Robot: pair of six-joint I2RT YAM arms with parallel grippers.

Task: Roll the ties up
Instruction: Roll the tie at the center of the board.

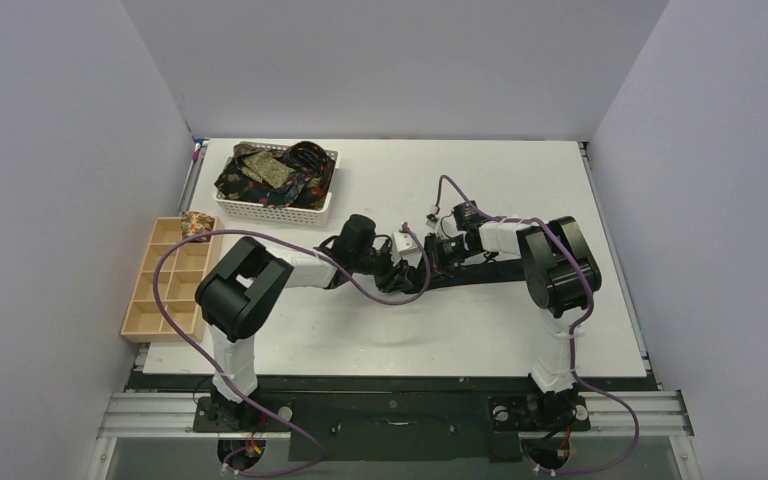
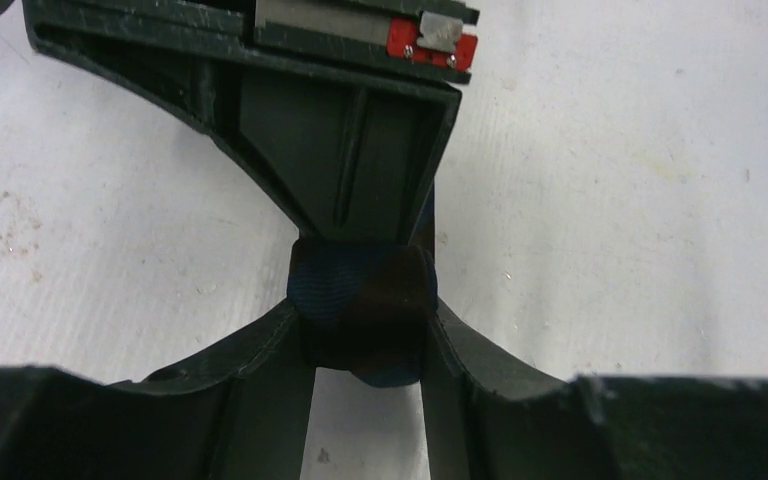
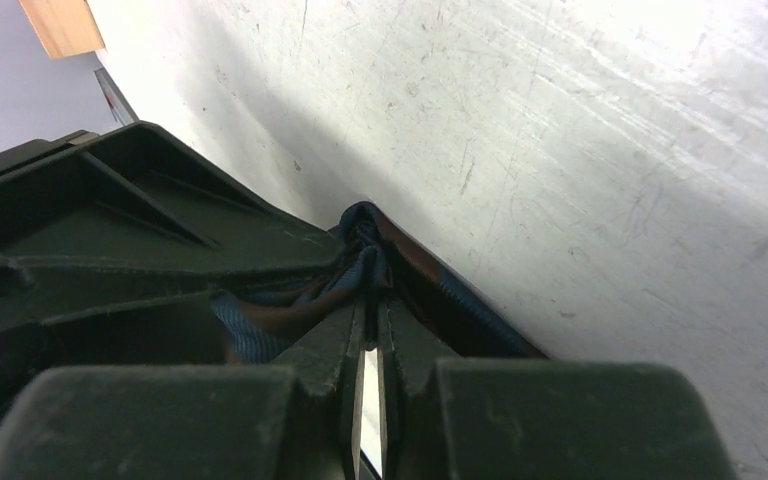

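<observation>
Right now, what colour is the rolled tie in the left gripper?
The rolled tie is dark navy with brown-black bands; left wrist view shows it best.

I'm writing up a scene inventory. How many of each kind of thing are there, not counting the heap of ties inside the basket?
white lattice basket: 1
wooden compartment tray: 1
rolled patterned tie in the tray: 1
dark tie being rolled: 1
grippers: 2, the left gripper and the right gripper
Total: 6
</observation>
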